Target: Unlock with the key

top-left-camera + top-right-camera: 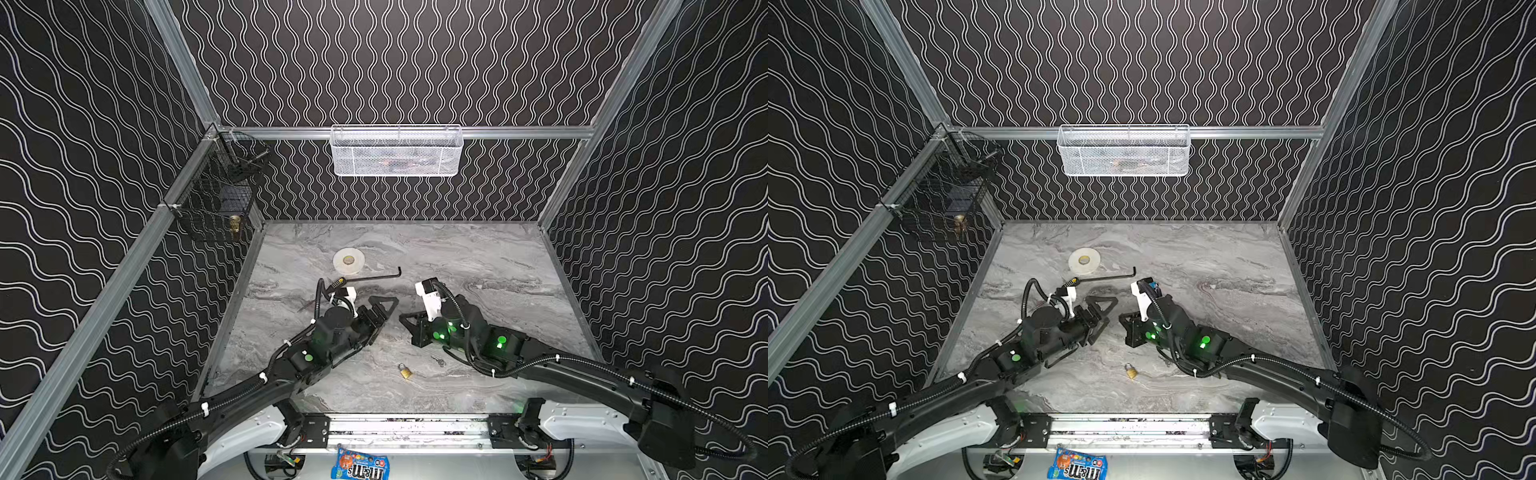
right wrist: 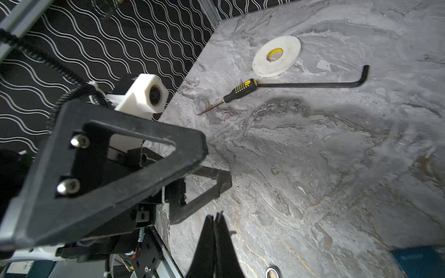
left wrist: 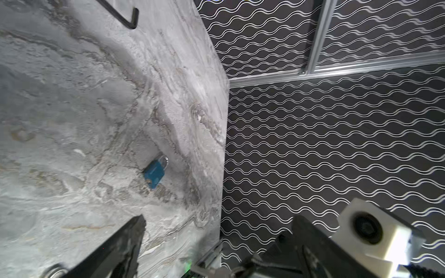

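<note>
The brass padlock (image 1: 406, 371) lies flat on the marble table (image 1: 498, 266), in both top views near the table's front edge, shackle pointing away from the robot. The key (image 1: 438, 360), on a small ring, lies just to the padlock's right, apart from it and by the right arm's cable.

Beyond the padlock, farther from the robot, the two end effectors face each other tip to tip with a small gap. The left end effector (image 1: 390, 309) has its fingers spread wide around nothing. The right end effector (image 1: 402, 319) has its fingers pressed together, nothing seen between them.

Farther beyond the padlock lie a yellow-and-black screwdriver (image 1: 337, 284), a long hex key (image 1: 374, 276) and, farthest, a white tape roll (image 1: 348, 261).

A blue padlock (image 3: 155, 172) lies flat on the table in the left wrist view; its place relative to the brass padlock I cannot tell.

In front of the padlock, past the table's front edge, sits an M&M's bag (image 1: 360, 467).
</note>
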Robot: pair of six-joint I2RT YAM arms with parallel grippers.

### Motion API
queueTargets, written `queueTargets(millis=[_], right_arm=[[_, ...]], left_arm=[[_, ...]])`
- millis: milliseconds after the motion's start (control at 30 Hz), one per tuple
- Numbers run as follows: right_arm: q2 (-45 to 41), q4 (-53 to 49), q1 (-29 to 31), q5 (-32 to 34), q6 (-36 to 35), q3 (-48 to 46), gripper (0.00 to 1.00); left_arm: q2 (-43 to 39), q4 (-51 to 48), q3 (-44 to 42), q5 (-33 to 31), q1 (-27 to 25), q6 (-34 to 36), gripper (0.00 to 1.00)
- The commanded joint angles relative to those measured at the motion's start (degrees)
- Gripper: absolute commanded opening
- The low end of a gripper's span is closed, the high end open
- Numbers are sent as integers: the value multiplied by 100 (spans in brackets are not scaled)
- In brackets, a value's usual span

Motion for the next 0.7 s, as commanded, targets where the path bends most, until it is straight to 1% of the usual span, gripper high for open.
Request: queueTargets(millis=[0,200,333,400,600,667], right_arm=[[80,732,14,-126,-40,97,0],[305,1002,14,-321,-86,245,0],[399,1242,13,-411,-47,247,0],[438,1340,12,-470,-41,239,0],[371,1411,14,-432,-15,111,0],[348,1392,14,-418,-14,110,0]], left_arm=[[-20,211,123,-65,10,-265,99],[61,565,178,10,10,-465,98],[78,457,297,39,-2,-467,98],[53,588,267,-4,1,-511,97],[-80,404,276,-107,-15,-455,95],[-120,493,201,-139,-10,-481,95]])
